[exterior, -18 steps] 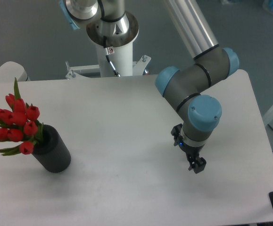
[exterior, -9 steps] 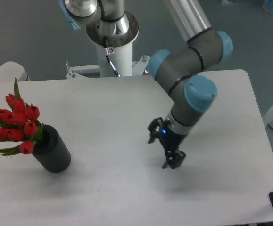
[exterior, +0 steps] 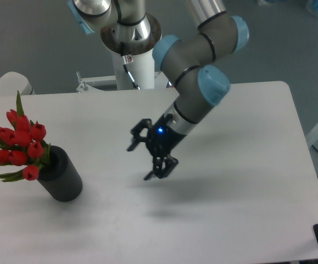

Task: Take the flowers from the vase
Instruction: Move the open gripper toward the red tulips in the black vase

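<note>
The flowers [exterior: 17,144] sat at the left edge of the frame, stems down in the vase [exterior: 61,177], red buds leaning up and left out of its mouth. The pincer [exterior: 146,155] hung above the middle of the tabletop [exterior: 246,220], spread wide and empty, well apart from the bunch, its two fingers pointing toward the left. The step in hand looked like the approach to the bunch. To do it well, the pincer should probably come in at the stems just above the vase rim, below the buds, with its jaws straddling the whole bundle, then close gently and lift along the lean of the vase so the stems slide out rather than tip it. Gripping the buds would likely crush them. The stems themselves were mostly hidden inside the vase and behind the leaves, so the graspable length was hard to judge. The leftmost leaf tip ran off the frame edge.
</note>
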Controlling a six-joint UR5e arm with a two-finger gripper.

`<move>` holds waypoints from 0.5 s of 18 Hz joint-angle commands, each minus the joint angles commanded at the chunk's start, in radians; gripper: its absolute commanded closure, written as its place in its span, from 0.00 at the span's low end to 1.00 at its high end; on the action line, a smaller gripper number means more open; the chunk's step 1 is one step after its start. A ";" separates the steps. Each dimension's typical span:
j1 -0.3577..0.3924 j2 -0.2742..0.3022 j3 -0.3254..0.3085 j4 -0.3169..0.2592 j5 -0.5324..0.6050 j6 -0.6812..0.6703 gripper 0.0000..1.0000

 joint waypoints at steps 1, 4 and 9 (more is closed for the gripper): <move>-0.003 0.008 -0.012 0.002 -0.025 -0.002 0.00; -0.035 0.012 -0.037 0.003 -0.101 0.002 0.00; -0.089 0.009 -0.054 0.002 -0.143 -0.002 0.00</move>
